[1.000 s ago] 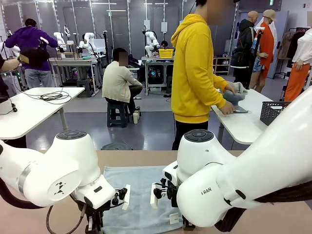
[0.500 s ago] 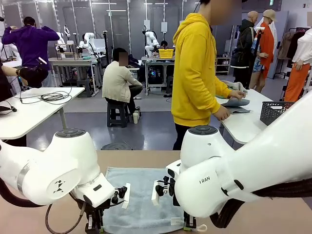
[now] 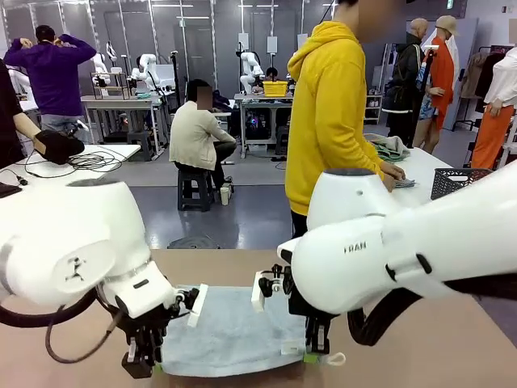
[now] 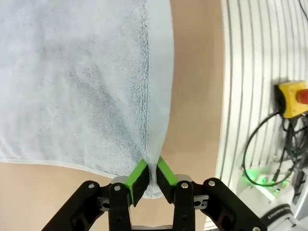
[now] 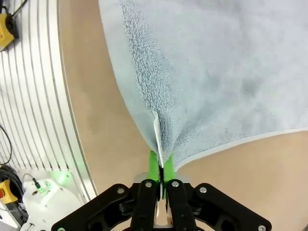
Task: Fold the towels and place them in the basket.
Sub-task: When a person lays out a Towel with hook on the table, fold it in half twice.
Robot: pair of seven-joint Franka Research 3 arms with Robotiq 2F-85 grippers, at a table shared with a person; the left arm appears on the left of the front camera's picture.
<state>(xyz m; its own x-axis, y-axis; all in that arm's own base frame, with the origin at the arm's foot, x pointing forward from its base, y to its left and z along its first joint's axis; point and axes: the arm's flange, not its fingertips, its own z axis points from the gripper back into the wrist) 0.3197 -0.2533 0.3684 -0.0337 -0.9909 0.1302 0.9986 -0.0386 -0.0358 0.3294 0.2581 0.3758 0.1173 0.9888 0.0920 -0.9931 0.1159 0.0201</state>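
Towels on desk: one, a pale grey-blue towel (image 3: pixel 234 327), lying spread on the brown desk (image 3: pixel 218 267) between the two arms, its near corners lifted.
Tools: two, both raised above the desk at the towel's near edge, one at each near corner.
Left tool (image 3: pixel 139 364): narrow, holding the towel. In the wrist view the two green pads (image 4: pixel 139 174) pinch a bunched corner of the towel, with fabric between them.
Right tool (image 3: pixel 317 347): pads pressed together on the towel's other near corner. In the wrist view the terry puckers up into the pinch.
Labels: one, a white label (image 5: pixel 156 130) on the towel just above the right tool's pads.
Loops: one, a pale loop (image 3: pixel 335 358) just beside the right tool.
Baskets: one, a dark lattice basket (image 3: pixel 456 179), on the white far desk (image 3: pixel 420 194) at picture right, well apart from the towel.
Other cloth: one small pile (image 3: pixel 389 147) on the far desk; the number of pieces in it cannot be told.
Persons at far desk: one, in a yellow hoodie (image 3: pixel 331 113), one hand (image 3: pixel 394 172) resting by the pile.
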